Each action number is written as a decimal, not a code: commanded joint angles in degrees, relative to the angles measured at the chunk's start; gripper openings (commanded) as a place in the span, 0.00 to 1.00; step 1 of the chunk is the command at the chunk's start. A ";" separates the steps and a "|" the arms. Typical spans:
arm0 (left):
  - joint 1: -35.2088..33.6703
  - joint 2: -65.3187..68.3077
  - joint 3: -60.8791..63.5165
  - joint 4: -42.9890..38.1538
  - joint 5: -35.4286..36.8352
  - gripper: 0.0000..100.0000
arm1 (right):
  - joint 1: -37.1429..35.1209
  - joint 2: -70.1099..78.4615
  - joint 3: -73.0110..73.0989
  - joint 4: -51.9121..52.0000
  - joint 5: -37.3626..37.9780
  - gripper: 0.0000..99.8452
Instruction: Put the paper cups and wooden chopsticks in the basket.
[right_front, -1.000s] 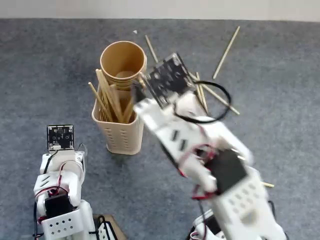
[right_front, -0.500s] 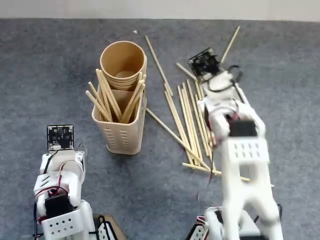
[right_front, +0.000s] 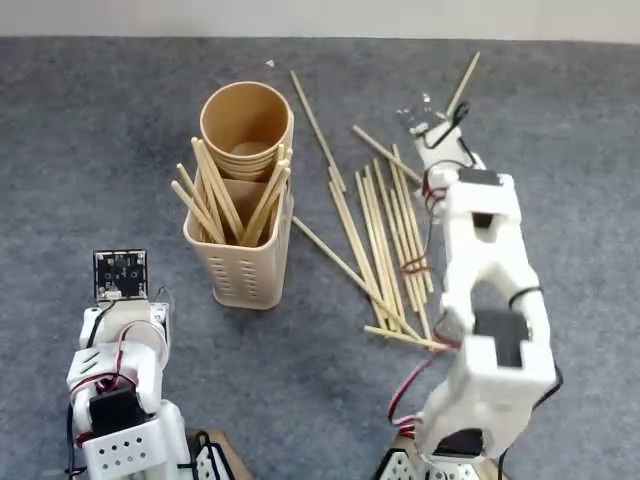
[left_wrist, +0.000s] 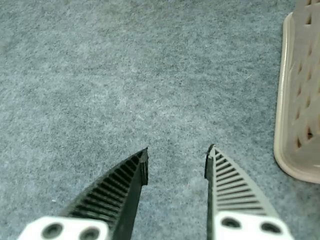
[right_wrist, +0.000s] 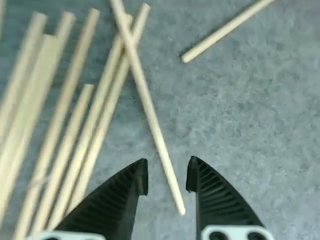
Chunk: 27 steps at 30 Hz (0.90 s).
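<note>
A beige slotted basket stands upright at centre left, holding stacked paper cups and a bunch of wooden chopsticks. Several loose chopsticks lie fanned on the grey carpet to its right. My right gripper reaches to the far end of that pile. In the right wrist view it is open, low over the carpet, with the end of one chopstick lying between its fingers. My left gripper is open and empty above bare carpet, beside the basket's wall.
One stray chopstick lies apart at the far right, and another points away just right of the cups. The left arm sits folded at the near left. Bare carpet stretches left of the basket.
The right arm swung away from above the basket to the far right and came down over the loose chopsticks. More chopsticks now stand in the basket. The left arm kept still.
</note>
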 joint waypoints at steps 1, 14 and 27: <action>1.54 -0.31 0.13 -0.62 -0.70 0.21 | 0.48 4.53 -6.11 -0.66 2.90 0.14; 2.33 -0.31 0.84 -0.88 -2.90 0.21 | 0.66 20.62 -17.54 -0.57 6.15 0.05; 2.42 -0.40 1.01 -0.97 -2.90 0.21 | 7.25 -0.40 -30.90 16.92 -27.16 0.01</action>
